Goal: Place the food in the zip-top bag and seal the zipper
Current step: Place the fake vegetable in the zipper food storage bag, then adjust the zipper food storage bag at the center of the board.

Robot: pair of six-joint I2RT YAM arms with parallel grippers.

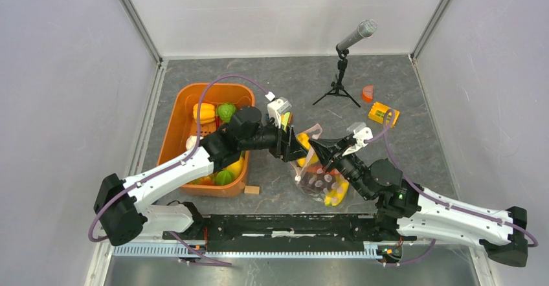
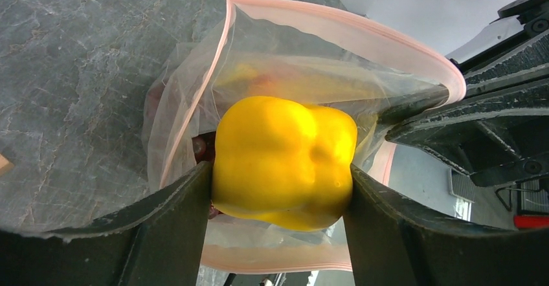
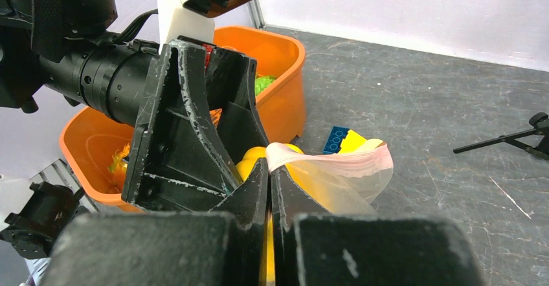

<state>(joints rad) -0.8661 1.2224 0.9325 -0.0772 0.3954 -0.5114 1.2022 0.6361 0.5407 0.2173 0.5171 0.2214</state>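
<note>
My left gripper (image 2: 278, 175) is shut on a yellow toy pepper (image 2: 285, 160) and holds it at the open mouth of the clear zip-top bag (image 2: 188, 105). The pink zipper strip (image 2: 362, 30) arcs round the mouth; a white slider shows at its near end. My right gripper (image 3: 270, 169) is shut on the bag's pink edge (image 3: 336, 163) and holds it up. In the top view the two grippers meet at the table's middle, left gripper (image 1: 294, 147) and right gripper (image 1: 318, 151), above the bag (image 1: 317, 179), which holds yellow and red food.
An orange tub (image 1: 184, 114) at the left holds more toy food. A small wooden block (image 1: 252, 189) lies by its near corner. A microphone on a tripod (image 1: 343, 59) stands at the back, with an orange piece (image 1: 367, 93) and a yellow block (image 1: 383, 114) to its right.
</note>
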